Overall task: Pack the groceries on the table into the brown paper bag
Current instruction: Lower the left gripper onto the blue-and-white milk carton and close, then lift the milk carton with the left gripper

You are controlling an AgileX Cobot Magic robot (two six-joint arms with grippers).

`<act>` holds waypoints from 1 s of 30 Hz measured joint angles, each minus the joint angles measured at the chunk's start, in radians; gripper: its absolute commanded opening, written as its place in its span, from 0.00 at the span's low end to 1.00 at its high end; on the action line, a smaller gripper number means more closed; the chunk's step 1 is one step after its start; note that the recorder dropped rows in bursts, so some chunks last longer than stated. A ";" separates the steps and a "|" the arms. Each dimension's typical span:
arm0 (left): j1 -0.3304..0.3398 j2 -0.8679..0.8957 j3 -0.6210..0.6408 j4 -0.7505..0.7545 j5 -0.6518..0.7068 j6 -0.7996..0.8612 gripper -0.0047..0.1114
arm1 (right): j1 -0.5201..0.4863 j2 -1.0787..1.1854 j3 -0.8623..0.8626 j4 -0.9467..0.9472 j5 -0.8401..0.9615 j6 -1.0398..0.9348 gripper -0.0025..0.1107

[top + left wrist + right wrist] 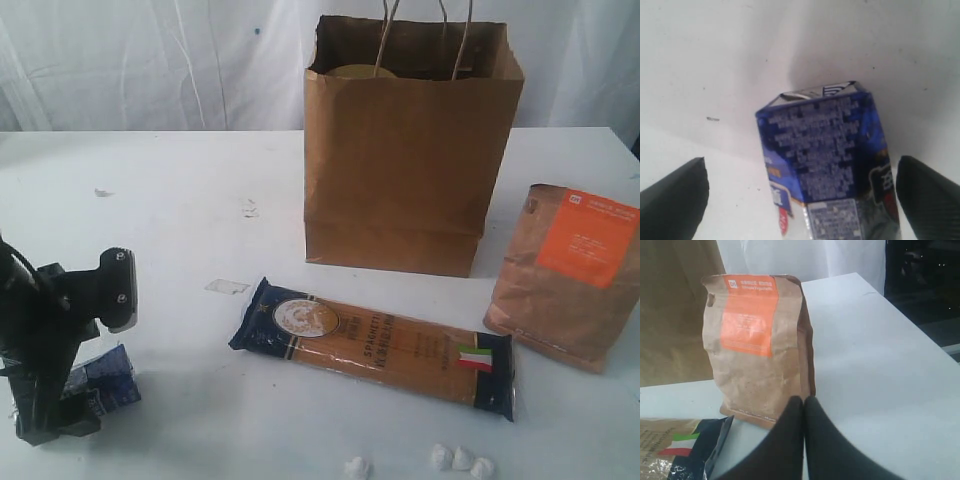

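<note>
In the exterior view the left arm (45, 340) covers most of the small blue-white carton (112, 378). The brown paper bag (400, 170) hides all but the top of a yellowish rounded thing (352, 71) inside, too little to name, and its cord handles (460, 40) are cut off by the top edge. The brown pouch with orange label (560, 290) runs off the right edge.

In the left wrist view the carton's lower part is cut off and its print is too blurred to read. The fingers (675, 200) of the left end effector (800, 165) leave the picture at the lower corners.

In the right wrist view the right end effector (803, 401) covers part of the pouch's base, and the spaghetti packet (670, 450) shows only a corner.
</note>
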State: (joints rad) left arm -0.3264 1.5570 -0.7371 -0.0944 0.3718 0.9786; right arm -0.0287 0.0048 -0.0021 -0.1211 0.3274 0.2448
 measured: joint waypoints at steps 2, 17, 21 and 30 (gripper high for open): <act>0.000 0.000 0.000 0.001 0.000 -0.002 0.91 | 0.000 0.000 0.000 0.000 0.000 0.000 0.02; 0.000 0.000 0.000 0.001 0.031 -0.006 0.26 | 0.000 0.000 0.000 0.000 0.000 0.000 0.02; 0.000 0.000 0.000 0.001 0.031 -0.006 0.17 | 0.000 0.000 0.000 0.000 0.000 0.000 0.02; 0.000 -0.089 0.001 0.001 0.035 -0.006 0.10 | 0.000 0.000 0.000 0.000 0.000 0.000 0.02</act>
State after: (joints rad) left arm -0.3264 1.4680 -0.7358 -0.0936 0.4068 0.9731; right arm -0.0287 0.0048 -0.0021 -0.1211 0.3274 0.2448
